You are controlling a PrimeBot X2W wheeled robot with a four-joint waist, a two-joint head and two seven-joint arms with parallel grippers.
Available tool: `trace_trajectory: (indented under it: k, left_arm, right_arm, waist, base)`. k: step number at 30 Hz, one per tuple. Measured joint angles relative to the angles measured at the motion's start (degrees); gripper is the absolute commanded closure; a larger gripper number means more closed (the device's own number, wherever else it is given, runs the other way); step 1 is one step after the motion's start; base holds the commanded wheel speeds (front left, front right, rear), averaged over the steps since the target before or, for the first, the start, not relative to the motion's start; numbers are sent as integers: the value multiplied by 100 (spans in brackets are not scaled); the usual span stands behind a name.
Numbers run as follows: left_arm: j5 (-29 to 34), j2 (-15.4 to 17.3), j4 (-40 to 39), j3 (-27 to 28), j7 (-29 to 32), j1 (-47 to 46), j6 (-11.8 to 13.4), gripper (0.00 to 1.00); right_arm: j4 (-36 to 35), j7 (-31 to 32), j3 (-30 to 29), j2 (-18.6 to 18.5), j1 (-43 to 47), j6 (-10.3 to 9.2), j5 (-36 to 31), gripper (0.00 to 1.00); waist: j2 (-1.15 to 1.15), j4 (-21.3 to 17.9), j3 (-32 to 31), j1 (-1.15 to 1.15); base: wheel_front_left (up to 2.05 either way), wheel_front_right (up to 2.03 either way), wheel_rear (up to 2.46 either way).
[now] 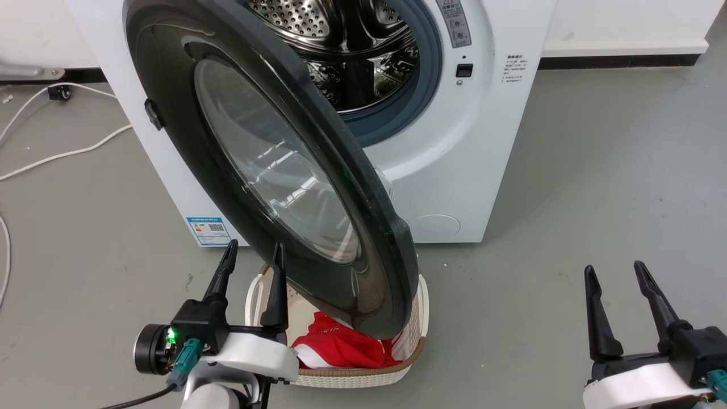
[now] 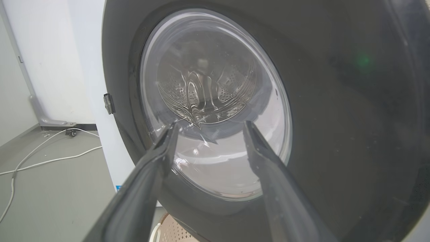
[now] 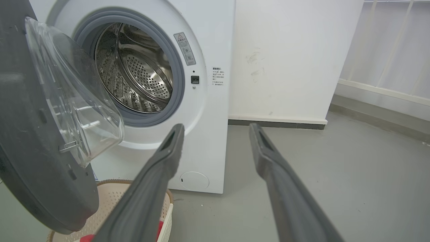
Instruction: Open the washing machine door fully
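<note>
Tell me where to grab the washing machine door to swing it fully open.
Pinch the washing machine door at its black rim's free edge, coming from the robot's right: it juts clear of the washing machine, farthest from the hinge.

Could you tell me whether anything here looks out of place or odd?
The laundry basket holding a red garment sits directly beneath the half-open washing machine door, whose lower edge hangs over it; contact is unclear.
</note>
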Motion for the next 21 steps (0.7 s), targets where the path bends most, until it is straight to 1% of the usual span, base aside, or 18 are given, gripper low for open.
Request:
trace_trajectory:
  k: [7,8,10,11,21]
  left_arm:
    - [48,0,35,5,0,-4,-2,0]
    - [51,0,41,2,0,-4,-2,22]
    - [62,0,43,1,0,-5,-8,87]
    - [86,0,43,-2,0,-8,-9,100]
    - [221,1,15,7,0,-39,-21,100]
  right_arm:
    - [24,-7,-8,0,-12,0,7,0]
    - [24,-7,-10,0,-12,0,8,0]
    - [24,-8,-9,0,-13,0,9,0]
    - [24,-8,-12,0,-13,0,11,0]
    - [32,-8,-11,1,-13,0,35,0]
  waist:
    - [0,1,17,0]
    - [0,1,17,0]
    - [0,0,17,0]
    - [0,0,18,0]
    - [0,-7,27,0]
  base:
    - [0,0,0]
    - [0,0,0]
    - [0,0,0]
    - [0,0,0]
    - [0,0,0]
